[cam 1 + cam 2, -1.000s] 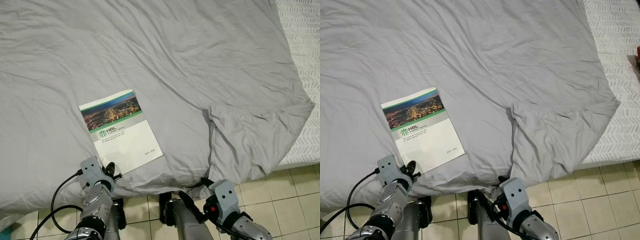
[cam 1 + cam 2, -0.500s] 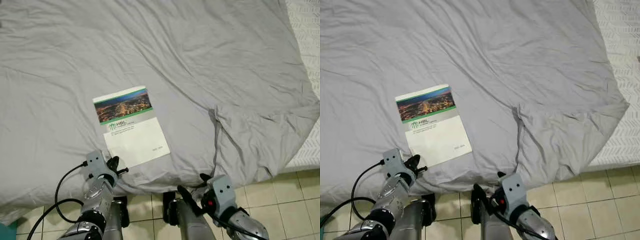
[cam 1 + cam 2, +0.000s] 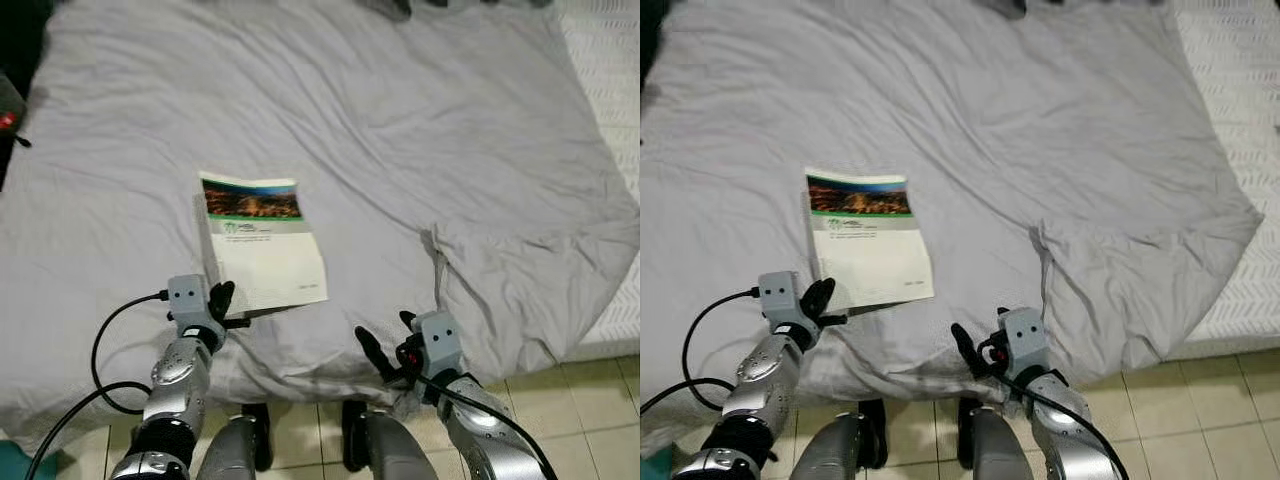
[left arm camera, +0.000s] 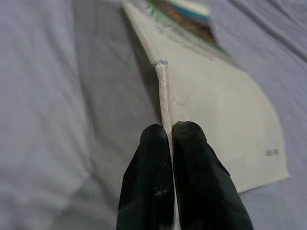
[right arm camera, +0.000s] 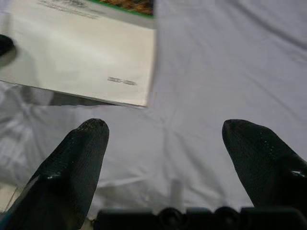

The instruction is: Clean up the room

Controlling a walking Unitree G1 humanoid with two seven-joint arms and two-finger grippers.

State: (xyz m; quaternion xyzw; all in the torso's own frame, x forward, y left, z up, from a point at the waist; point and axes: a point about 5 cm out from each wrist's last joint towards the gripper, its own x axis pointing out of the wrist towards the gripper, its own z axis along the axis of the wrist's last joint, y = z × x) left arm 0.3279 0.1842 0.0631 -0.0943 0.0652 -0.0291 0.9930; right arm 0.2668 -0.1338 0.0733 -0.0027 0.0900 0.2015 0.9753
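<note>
Booklet point(image 3: 260, 240) lies left of centre in the left eye view, bent, its left edge raised off the grey bedsheet point(image 3: 400, 130), its photo cover edge toward the top. The left pincer point(image 3: 222, 305) sits at the booklet's lower left corner; the right pincer point(image 3: 385, 350) hovers at lower centre, apart from it.

Left wrist view: the fingers point(image 4: 148, 177) are pressed together on the booklet's point(image 4: 216, 115) near edge, pinching it, with that corner raised off the sheet.

Right wrist view: the fingers point(image 5: 72, 163) are spread wide over bare sheet, the booklet's point(image 5: 81, 52) corner beyond them.

Judged step: pickup of the booklet under way. The next move calls for a lift without the thin cover slipping or bending.

Cover print is too small to read; dark objects at the left eye view's upper left and top edge are cut off.
</note>
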